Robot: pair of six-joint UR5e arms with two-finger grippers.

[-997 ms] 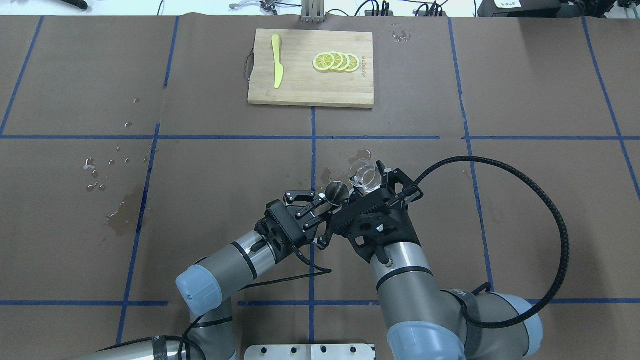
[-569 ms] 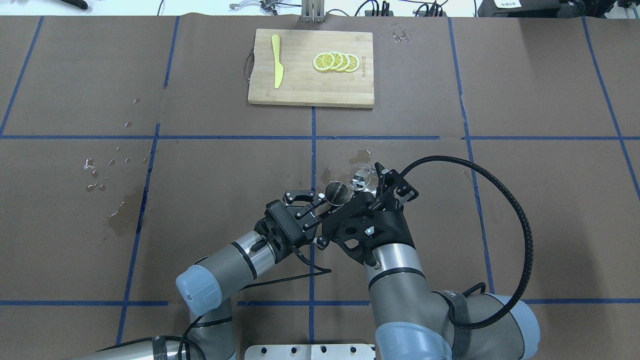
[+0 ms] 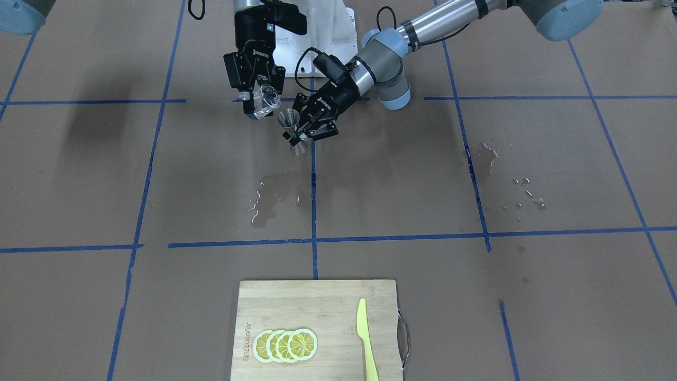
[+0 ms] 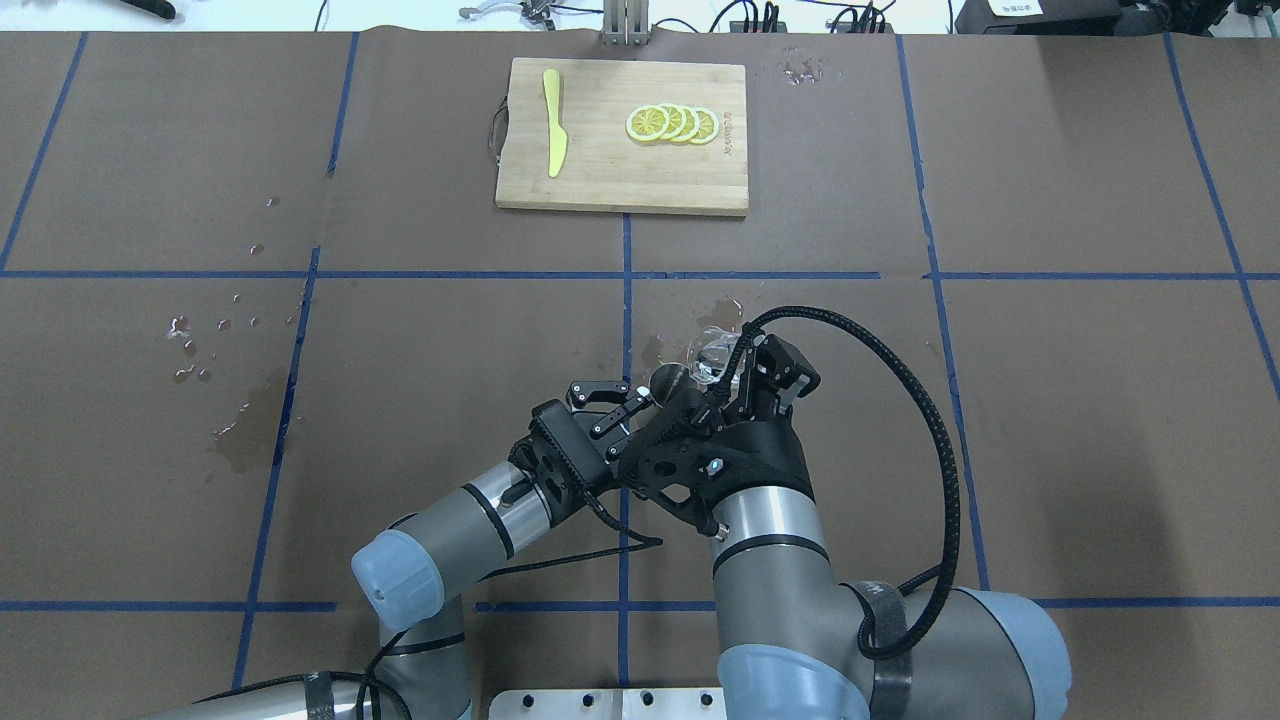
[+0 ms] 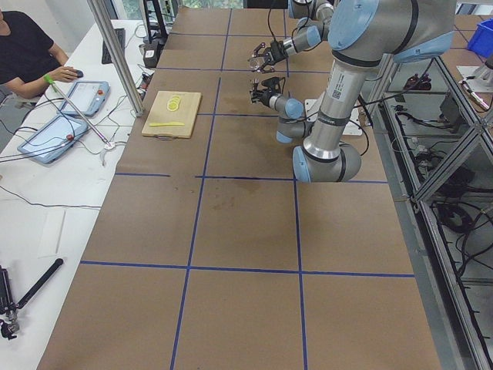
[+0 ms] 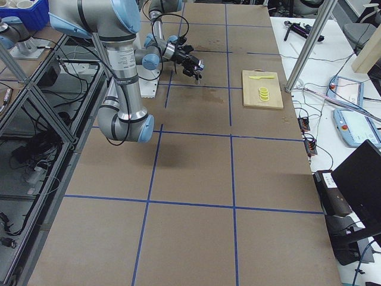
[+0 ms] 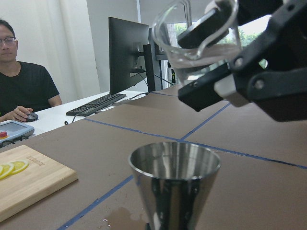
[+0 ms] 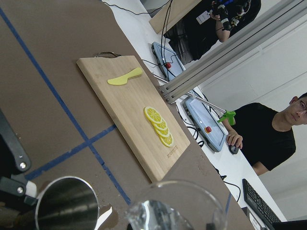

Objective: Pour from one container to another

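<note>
Right pincer (image 3: 259, 103): tilted glass (image 3: 267, 97) above jigger (image 3: 289, 120)

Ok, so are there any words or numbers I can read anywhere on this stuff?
"ROBOTIQ": on the right end effector, holding the glass cup.
Small white print on the left end effector, holding the metal jigger: "ROBOTIQ".
Burned-in brand on the cutting board: too blurred.

Left arm (image 4: 470, 515) low, forearm near level; left gripper (image 3: 302, 132) fingers closed on jigger (image 3: 288, 119). Right gripper (image 3: 259, 103) just beside, higher, wrist tilted toward left gripper, fingers clamped on glass (image 3: 267, 98).
</note>
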